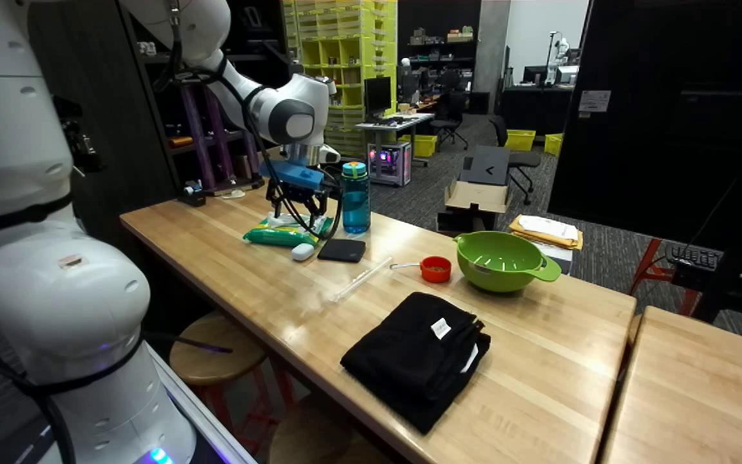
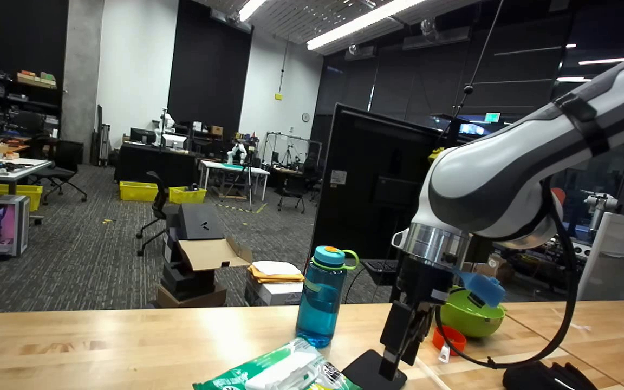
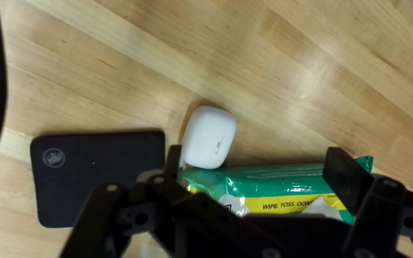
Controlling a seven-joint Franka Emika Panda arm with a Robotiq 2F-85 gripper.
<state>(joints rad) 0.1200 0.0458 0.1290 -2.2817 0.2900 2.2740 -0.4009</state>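
Nearest me on the wooden table (image 1: 558, 351), folded black clothing (image 1: 413, 364) lies at five o'clock from a slim clear tube (image 1: 363, 278), the centre of my clock. A red measuring cup (image 1: 435, 275) sits at three o'clock, a green colander (image 1: 503, 278) just beyond it. At eleven o'clock rests a flat black slab (image 3: 97, 175) with a pale round emblem; at ten, a smooth white case (image 3: 209, 138) and, just behind it, a green-and-yellow wipes pack (image 3: 264, 190) lying flat. The robot's gripper (image 3: 254, 161) points down over this pack, its jaws spread wide, one near each end; whether they touch it, I cannot tell. At twelve o'clock a blue bottle (image 1: 356, 201) stands upright. Farther off, at two o'clock, is an open cardboard box (image 1: 477, 196); at twelve, tall yellow shelving (image 1: 371, 64) rises beyond.
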